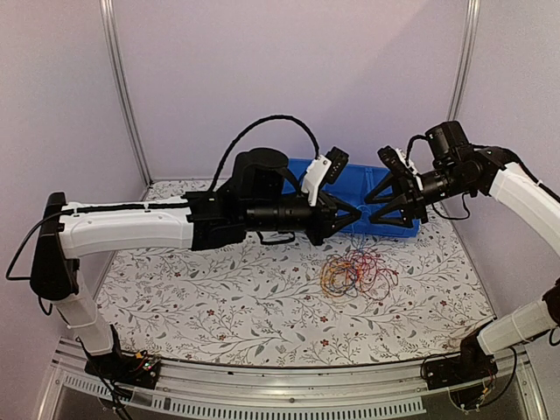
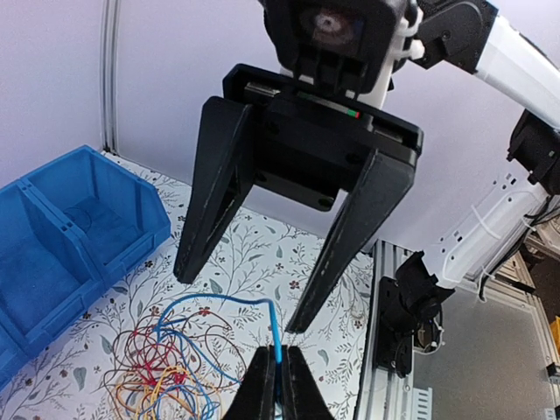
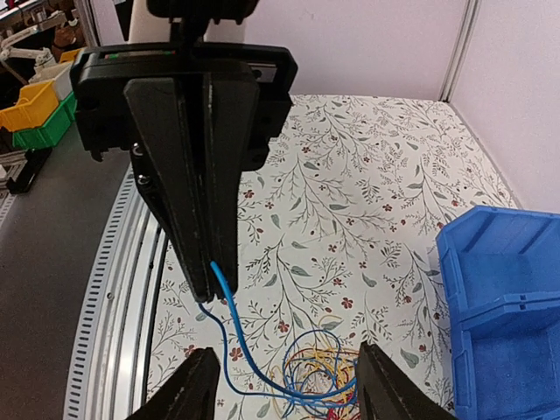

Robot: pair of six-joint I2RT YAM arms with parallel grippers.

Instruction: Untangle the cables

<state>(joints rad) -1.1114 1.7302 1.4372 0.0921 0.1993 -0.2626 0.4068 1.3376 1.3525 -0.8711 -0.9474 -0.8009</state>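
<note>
Top camera: high, rear, angled down. Wrist cameras: close, facing each other. All share thin coloured wire tangle (image 1: 354, 273).

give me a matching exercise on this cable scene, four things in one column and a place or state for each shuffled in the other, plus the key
Column A
1. left gripper
2. right gripper
3. tangled bundle of thin red, yellow and blue wires
4. blue plastic bin

Column B
a. open, a thin blue wire between its fingers
b. at the far side of the table
c. shut on a thin blue wire
d. lying on the floral table cover, below both grippers

Pairs: 1-c, 2-a, 3-d, 4-b
</note>
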